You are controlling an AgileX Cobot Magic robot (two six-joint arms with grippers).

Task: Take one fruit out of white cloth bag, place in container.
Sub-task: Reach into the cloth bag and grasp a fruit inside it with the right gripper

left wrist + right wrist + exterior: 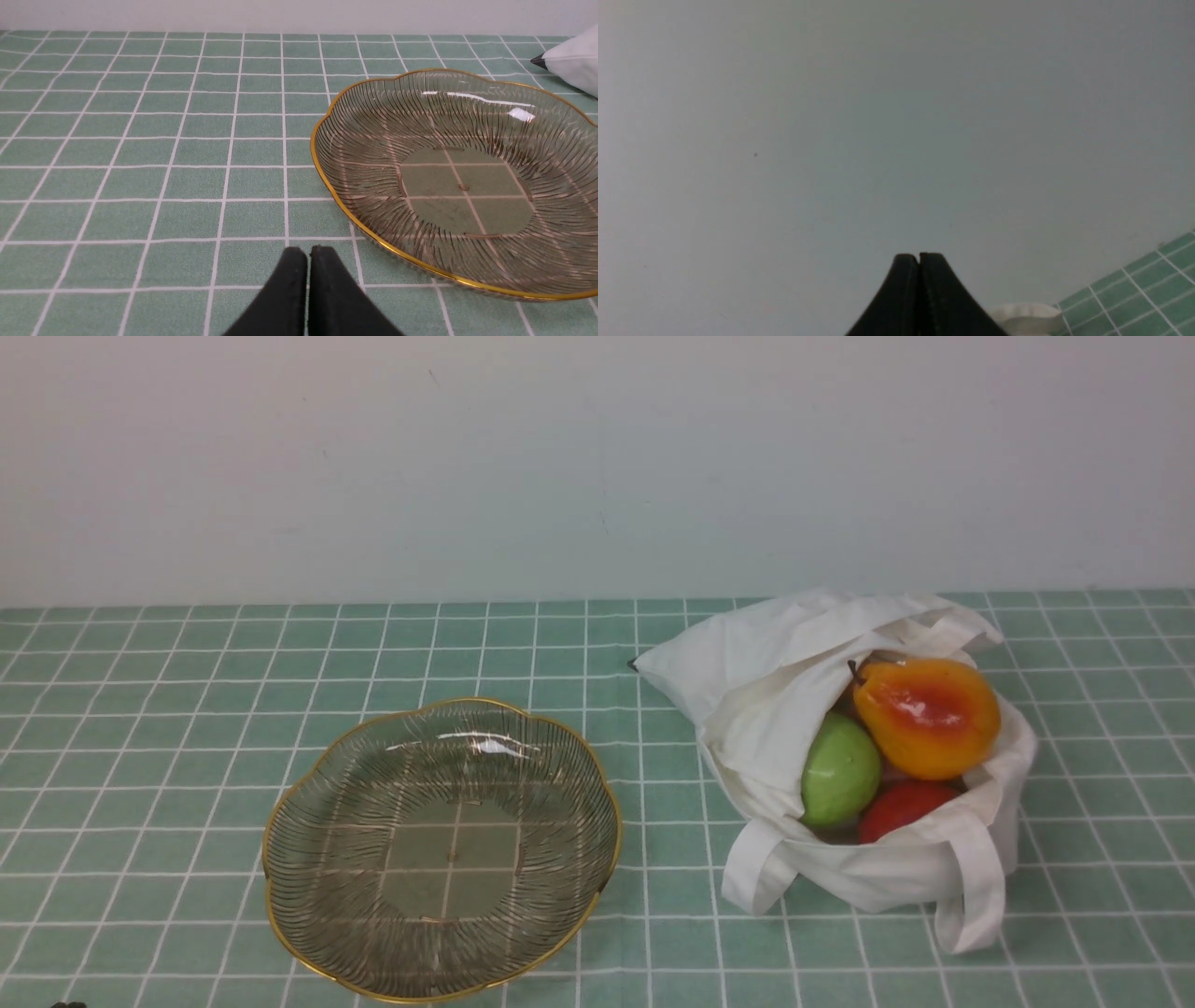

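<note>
Green-checked tablecloth (187, 709) bears bag (766, 681) holding pear (926, 717), well apart from left fingers (287, 294) and right fingers (901, 294), both pressed together.

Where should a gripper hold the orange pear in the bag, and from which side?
Probably across the broad belly of the pear, from above through the open mouth of the white bag. It lies on its side atop the green fruit and red fruit, its top uncovered.

Plain pale wall (597, 457) behind green checked tablecloth (187, 709); soft even light.
</note>
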